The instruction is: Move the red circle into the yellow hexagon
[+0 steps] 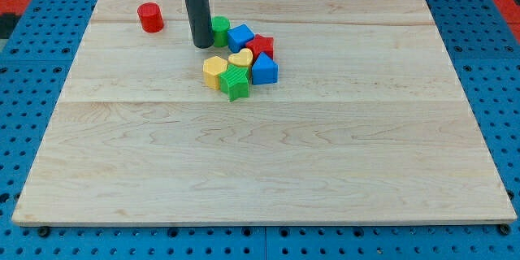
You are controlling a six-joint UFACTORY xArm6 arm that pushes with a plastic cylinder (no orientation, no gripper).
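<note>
Wooden surface (268,171) on blue pegboard, no jaws on this rig, just a rod. My tip (202,45) sits between the red circle (150,18) at upper left and the cluster, touching neither. I'd swing around behind the little glossy red cylinder and nudge it gently right toward the yellow hexagon (214,71).

place: robotics lab | evidence: wooden board (268,171) on blue perforated bench (41,65), robot rod (197,12)
</note>
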